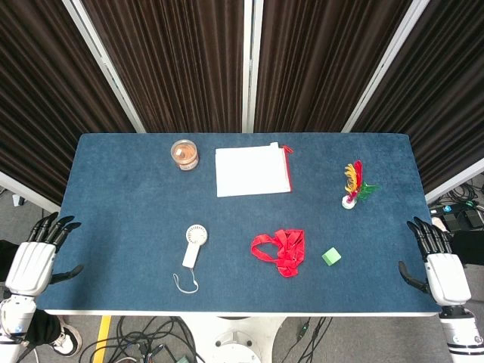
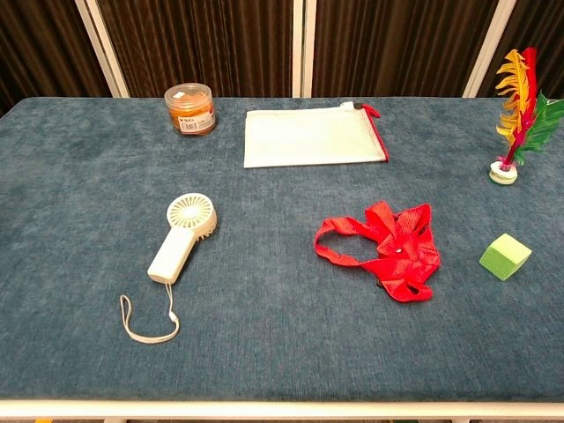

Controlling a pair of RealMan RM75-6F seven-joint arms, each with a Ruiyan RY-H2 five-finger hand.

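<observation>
My left hand (image 1: 36, 255) hangs off the table's left edge, fingers spread, holding nothing. My right hand (image 1: 436, 261) hangs off the right edge, also spread and empty. Neither hand shows in the chest view. On the blue table (image 1: 121, 219) lie a white hand-held fan (image 1: 193, 246) (image 2: 182, 236) with a wrist loop, a crumpled red ribbon (image 1: 281, 249) (image 2: 388, 247), and a green cube (image 1: 331, 256) (image 2: 505, 256). The fan is nearest my left hand, the cube nearest my right.
At the back stand a clear jar with orange contents (image 1: 184, 153) (image 2: 189, 108) and a white zip pouch with red trim (image 1: 252, 170) (image 2: 314, 137). A feathered shuttlecock (image 1: 354, 186) (image 2: 518, 115) stands upright at the right. Dark curtains hang behind the table.
</observation>
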